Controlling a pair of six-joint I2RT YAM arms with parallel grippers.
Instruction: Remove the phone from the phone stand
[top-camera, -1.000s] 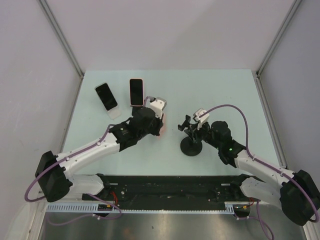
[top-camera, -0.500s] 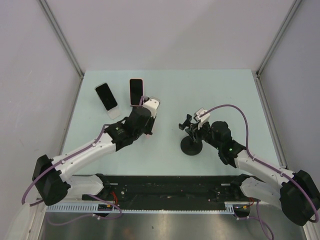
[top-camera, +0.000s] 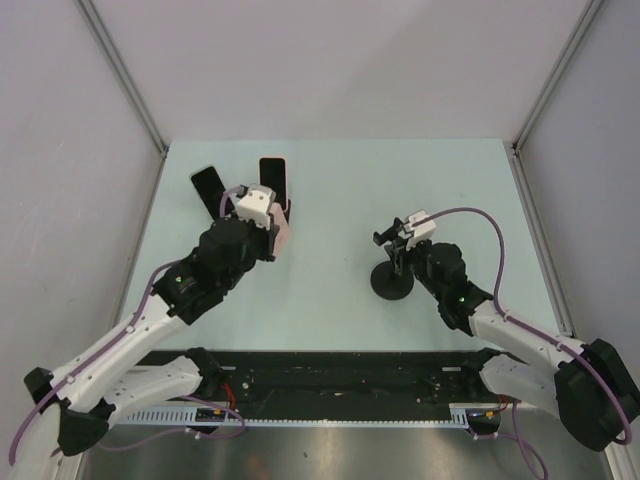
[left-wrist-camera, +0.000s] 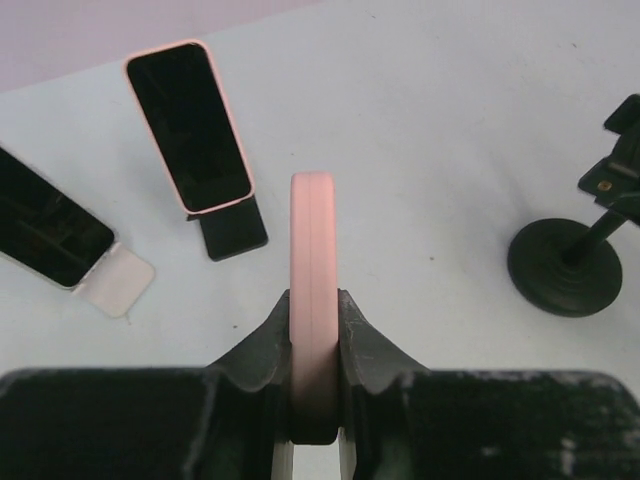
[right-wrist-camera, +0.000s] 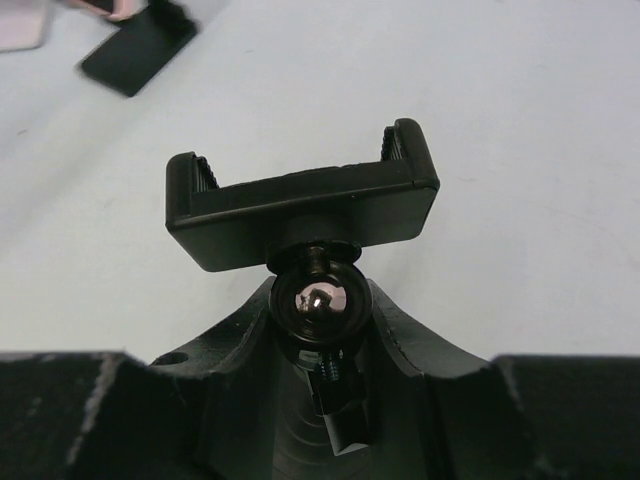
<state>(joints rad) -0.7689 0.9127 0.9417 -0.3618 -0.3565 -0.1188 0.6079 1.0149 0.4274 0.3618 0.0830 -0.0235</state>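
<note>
We saw the left gripper closed to a narrow gap on the phone. The phone was pink, held edge-on and upright, with a finger pressed on each flat side. It was out of the stand and well apart from it, over the left half of the bench.

The right gripper was partly closed around the stand's ball joint, just under the black clamp. Its fingers touched the joint on both sides. In the top view the stand's round base sat on the bench, right of centre.

Two more phones stood propped on small stands at the far left of the bench. One was a pink-cased one, screen up. The other was on a white stand, angled beside it. The black slab at the near end of the pink-cased one was the foot of its stand.
</note>
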